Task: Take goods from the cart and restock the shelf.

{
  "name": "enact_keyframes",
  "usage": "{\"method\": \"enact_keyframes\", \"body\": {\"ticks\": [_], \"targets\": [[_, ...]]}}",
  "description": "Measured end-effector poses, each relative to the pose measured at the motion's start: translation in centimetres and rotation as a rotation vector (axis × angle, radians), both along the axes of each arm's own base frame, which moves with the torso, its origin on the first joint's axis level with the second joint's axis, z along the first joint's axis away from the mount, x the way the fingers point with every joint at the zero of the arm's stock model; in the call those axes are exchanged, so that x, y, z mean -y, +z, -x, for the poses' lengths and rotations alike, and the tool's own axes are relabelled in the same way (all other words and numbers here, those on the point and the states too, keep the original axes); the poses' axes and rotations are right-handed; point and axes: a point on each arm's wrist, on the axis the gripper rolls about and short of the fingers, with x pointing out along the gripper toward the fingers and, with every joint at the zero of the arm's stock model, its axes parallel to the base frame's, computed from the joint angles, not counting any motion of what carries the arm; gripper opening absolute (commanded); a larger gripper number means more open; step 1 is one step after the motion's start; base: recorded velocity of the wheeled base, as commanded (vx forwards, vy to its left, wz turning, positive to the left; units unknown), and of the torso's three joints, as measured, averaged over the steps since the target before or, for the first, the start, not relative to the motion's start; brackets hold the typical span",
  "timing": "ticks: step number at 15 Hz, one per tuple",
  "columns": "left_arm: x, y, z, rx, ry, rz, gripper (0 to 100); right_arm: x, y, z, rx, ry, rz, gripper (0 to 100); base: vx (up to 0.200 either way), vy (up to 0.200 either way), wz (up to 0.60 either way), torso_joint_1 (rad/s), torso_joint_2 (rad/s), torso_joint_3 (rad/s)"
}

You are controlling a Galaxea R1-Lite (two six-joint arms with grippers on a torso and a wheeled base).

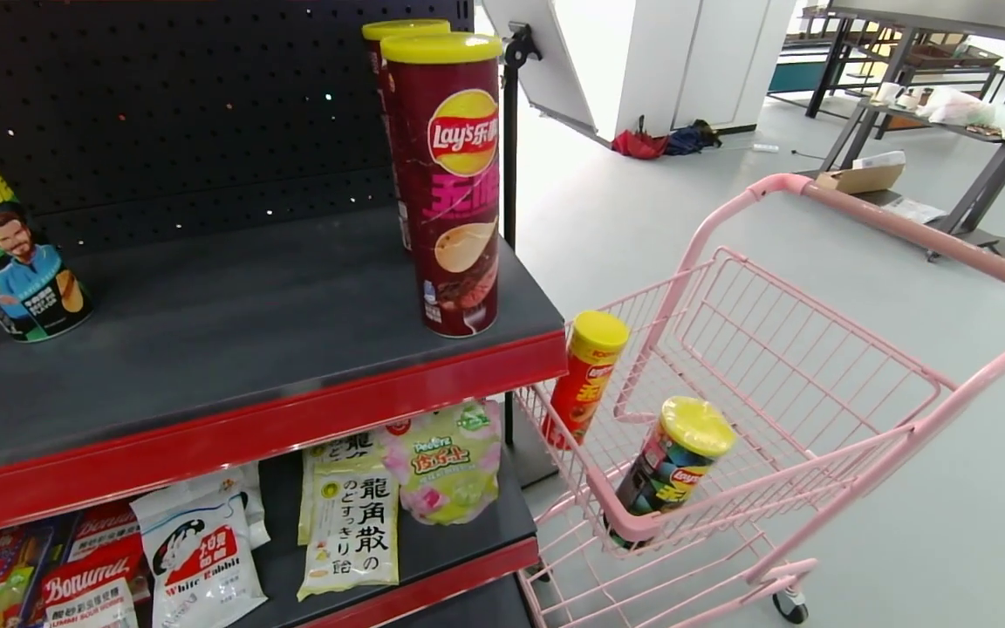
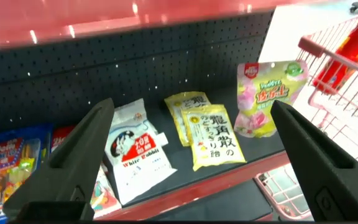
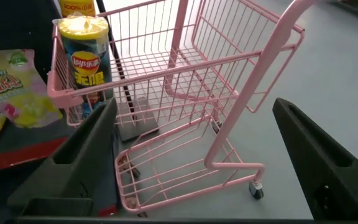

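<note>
While my left gripper (image 2: 192, 104) and right gripper (image 3: 194, 102) both hang with fingers spread wide on nothing, two cans stand in the cart (image 1: 904, 228).
I count a red can (image 1: 585, 384) and a dark can (image 1: 673, 467), each a tall tube with a yellow lid, both leaning in the pink wire basket at the corner nearest the shelf (image 1: 249, 331). Up on its grey top board with the red lip I see three more: two maroon cans (image 1: 454, 183), one right behind the other at the cart end, and a green-black can (image 1: 10, 253) well apart at the other end. Below lie two yellow bags (image 1: 350, 523), overlapped, and one green-pink pouch (image 1: 450, 467) just beside them.
</note>
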Motion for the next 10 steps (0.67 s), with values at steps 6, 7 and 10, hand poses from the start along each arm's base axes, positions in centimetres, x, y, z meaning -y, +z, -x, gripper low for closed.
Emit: {"method": "enact_keyframes", "body": {"ticks": [6, 7, 10], "targets": [[0.0, 0.0, 0.0, 0.0, 0.0, 0.0, 100, 0.0, 0.1, 0.0, -0.001, -0.011, -0.005, 100, 0.0, 0.0, 0.0, -0.026, 0.1, 0.065], [0.0, 0.0, 0.0, 0.0, -0.001, 0.0, 100, 0.0, 0.7, 0.1, 0.011, -0.01, -0.009, 100, 0.0, 0.0, 0.0, 0.0, 0.0, 0.0], [0.0, 0.0, 0.0, 0.0, -0.001, 0.0, 100, 0.0, 5.7, -0.2, 0.026, 0.037, -0.062, 100, 0.0, 0.0, 0.0, 0.0, 0.0, 0.0]]}}
